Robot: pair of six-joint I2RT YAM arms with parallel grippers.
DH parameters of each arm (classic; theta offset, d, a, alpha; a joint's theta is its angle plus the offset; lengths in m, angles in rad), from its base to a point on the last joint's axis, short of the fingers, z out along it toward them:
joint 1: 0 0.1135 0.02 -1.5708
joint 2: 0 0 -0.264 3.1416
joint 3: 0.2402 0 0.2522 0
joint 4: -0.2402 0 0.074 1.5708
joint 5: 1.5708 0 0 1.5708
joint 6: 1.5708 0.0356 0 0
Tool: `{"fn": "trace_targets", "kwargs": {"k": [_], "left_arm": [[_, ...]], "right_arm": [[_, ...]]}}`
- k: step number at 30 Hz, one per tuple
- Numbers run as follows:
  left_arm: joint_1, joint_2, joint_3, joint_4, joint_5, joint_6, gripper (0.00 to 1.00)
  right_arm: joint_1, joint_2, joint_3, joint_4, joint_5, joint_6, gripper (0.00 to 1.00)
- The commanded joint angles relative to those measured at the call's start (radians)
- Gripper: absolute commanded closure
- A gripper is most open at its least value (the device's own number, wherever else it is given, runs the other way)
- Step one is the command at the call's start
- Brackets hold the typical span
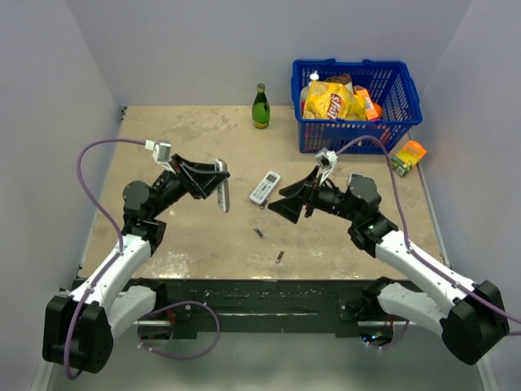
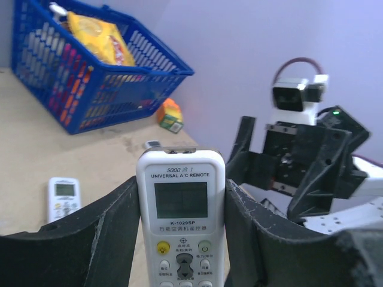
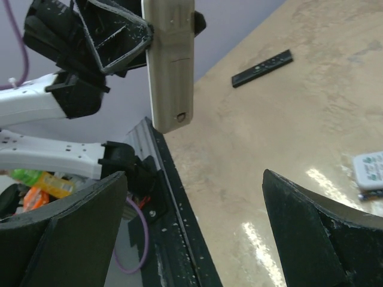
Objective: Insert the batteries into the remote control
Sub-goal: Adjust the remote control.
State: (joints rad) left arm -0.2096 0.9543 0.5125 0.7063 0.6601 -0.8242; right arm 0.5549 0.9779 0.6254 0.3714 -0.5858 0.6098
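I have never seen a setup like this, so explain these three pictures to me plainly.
These are two robot arms bolted to a tan table. One picture looks down from above; the other two come from cameras on each arm's wrist.

The left gripper is shut on a white rectangular remote control with a small screen, holding it in the air. The right gripper is open and holds nothing.

On the table lie two small dark cylindrical batteries, a second white remote, a green glass bottle, a blue plastic basket of snacks and a small orange and green carton.
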Motion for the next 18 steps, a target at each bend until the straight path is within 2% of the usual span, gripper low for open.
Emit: {"fn": "trace_targets", "kwargs": {"k": [1, 5, 11, 18], "left_arm": [[-0.022, 0.018, -0.014, 0.315, 0.090, -0.163, 0.91], [-0.037, 0.026, -0.014, 0.392, 0.095, -0.207, 0.91], [-0.077, 0.015, 0.000, 0.369, 0.075, -0.184, 0.91], [-0.122, 0.026, 0.001, 0.450, 0.075, -0.219, 0.91]], "right_arm": [[0.068, 0.059, -0.009, 0.274, -0.039, 0.099, 0.02], [0.115, 0.120, 0.003, 0.340, -0.017, 0.091, 0.02], [0.171, 0.200, 0.034, 0.443, -0.028, 0.107, 0.02], [0.241, 0.283, 0.072, 0.518, -0.028, 0.088, 0.02]]}}
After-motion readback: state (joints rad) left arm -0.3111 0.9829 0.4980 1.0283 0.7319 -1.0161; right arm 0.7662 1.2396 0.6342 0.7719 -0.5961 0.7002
